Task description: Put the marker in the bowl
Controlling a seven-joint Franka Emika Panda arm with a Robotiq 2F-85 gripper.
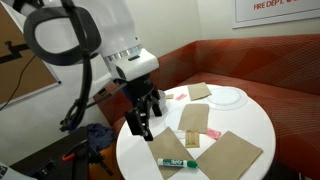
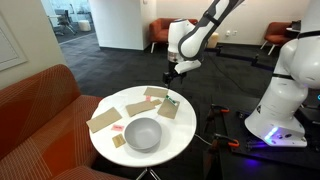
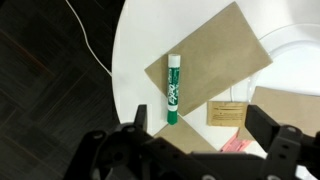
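The marker (image 3: pixel 173 88), green with a white labelled barrel, lies flat on a brown paper napkin near the table's edge. It also shows in both exterior views (image 1: pixel 172 161) (image 2: pixel 172 100). The grey-white bowl (image 2: pixel 143 133) stands on the far side of the round table, toward the sofa. It also shows in an exterior view (image 1: pixel 228 97), and a clear plate's rim shows at the wrist view's upper right (image 3: pixel 300 40). My gripper (image 3: pixel 203 125) is open and empty. It hovers above the table near the marker without touching it, as both exterior views show (image 1: pixel 143 118) (image 2: pixel 172 72).
Several brown napkins (image 1: pixel 233 152) (image 3: pixel 205 50), a tan packet (image 3: pixel 227 112) and a pink packet (image 3: pixel 235 143) lie on the white round table (image 1: pixel 255 120). An orange sofa (image 2: pixel 40 100) curves behind it. A white robot base (image 2: pixel 285 100) stands on a black table nearby.
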